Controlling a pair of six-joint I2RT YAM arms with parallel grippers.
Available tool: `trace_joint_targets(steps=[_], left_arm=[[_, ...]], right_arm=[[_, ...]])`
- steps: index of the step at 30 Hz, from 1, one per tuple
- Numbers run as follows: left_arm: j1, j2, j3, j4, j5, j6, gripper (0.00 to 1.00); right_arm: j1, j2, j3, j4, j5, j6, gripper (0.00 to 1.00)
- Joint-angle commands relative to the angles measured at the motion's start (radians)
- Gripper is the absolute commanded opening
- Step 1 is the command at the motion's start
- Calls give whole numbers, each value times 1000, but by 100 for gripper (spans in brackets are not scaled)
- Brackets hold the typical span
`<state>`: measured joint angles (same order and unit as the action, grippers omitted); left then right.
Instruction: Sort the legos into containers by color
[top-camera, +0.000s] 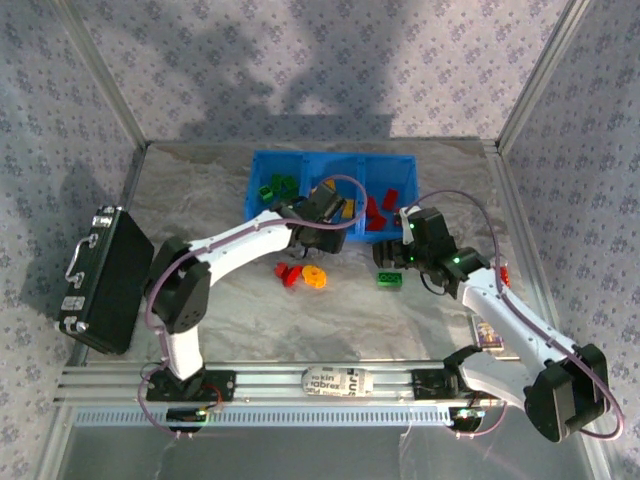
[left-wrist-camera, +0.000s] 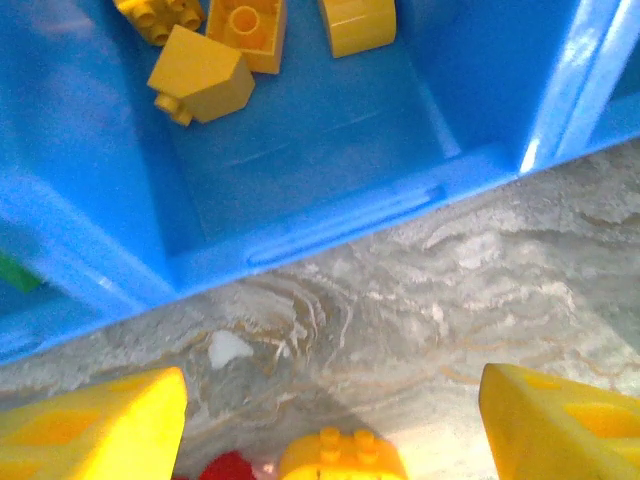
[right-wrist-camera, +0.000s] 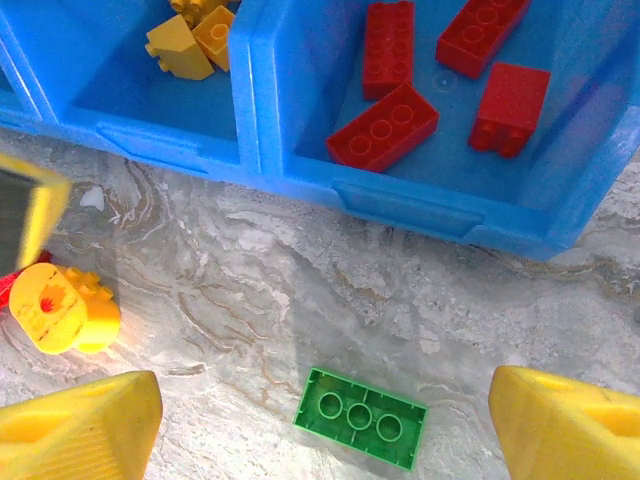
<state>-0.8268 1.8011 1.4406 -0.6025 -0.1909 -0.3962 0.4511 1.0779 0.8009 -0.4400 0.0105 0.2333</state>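
Observation:
The blue tray (top-camera: 262, 160) holds green legos (top-camera: 275, 187) in its left compartment, yellow ones (left-wrist-camera: 205, 85) in the middle and red ones (right-wrist-camera: 385, 125) on the right. My left gripper (left-wrist-camera: 335, 420) hangs open and empty over the table just in front of the middle compartment's wall. Below it lie a yellow brick (left-wrist-camera: 340, 460) and a red piece (left-wrist-camera: 228, 467). My right gripper (right-wrist-camera: 325, 430) is open above an upside-down green brick (right-wrist-camera: 362, 417) that lies on the table between its fingers (right-wrist-camera: 565, 425), untouched. A round yellow piece (right-wrist-camera: 60, 310) rests to the left.
A black case (top-camera: 100, 280) with a metal handle stands at the table's left edge. A small red lego (top-camera: 505, 275) lies right of my right arm, and a printed card (top-camera: 490, 333) lies nearer the front. Metal frame posts border the table.

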Motion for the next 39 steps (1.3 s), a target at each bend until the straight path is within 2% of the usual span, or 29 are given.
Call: trace_joint_targets(steps=[1,5,12,30,39], left_arm=[[-18,-78,-81,-8,20,-75,76],[-43,-121,-191,28,43,-116,76],[-48,-154,-286,45,41,-137,78],[-81,-28,-191,18,103,-97,80],[-80,-17,-225,14,93,-134,82]], right_arm=[[-3,7,-2,-19,-6,27,88],[-1,11,-7,-20,-15,37,89],[16,5,-3,-32,-18,51,90],[41,-14,-15,-39,0,63,92],[40,-26,-26,-38,4,61,95]])
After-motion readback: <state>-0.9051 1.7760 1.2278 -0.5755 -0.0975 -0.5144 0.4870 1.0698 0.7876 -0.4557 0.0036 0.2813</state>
